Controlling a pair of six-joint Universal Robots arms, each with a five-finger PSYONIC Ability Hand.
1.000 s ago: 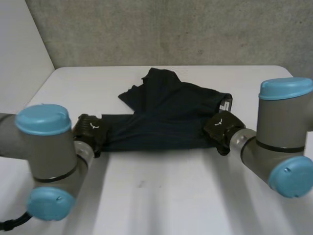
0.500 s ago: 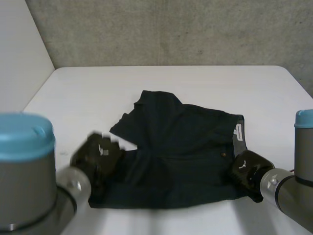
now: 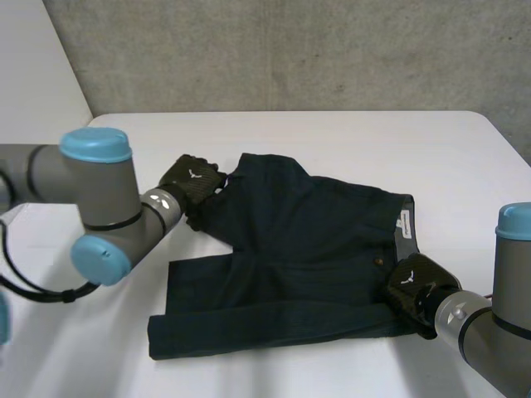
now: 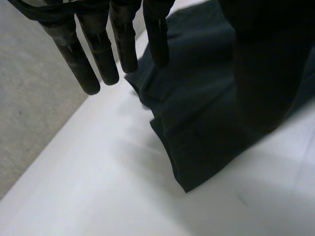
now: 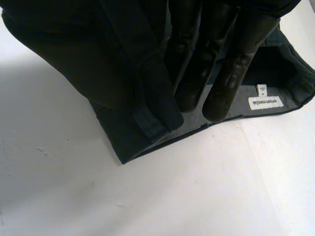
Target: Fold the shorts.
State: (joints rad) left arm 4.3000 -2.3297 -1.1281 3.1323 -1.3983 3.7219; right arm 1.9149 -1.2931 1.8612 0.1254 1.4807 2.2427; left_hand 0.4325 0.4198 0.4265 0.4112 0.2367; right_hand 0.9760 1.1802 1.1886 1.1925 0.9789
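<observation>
Where right robot hand (image 3: pixel 415 286) pinches, shorts (image 3: pixel 299 240) lie folded.

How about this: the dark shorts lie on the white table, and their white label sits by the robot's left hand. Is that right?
No. The white label sits by the right hand, not the left, as the right wrist view shows. The dark shorts do lie on the white table.

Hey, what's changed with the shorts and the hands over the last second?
The left hand let go of the near corner of the shorts and moved out to their far leg, open. The shorts first slid toward the robot. The right hand keeps hold of the waistband corner.
</observation>
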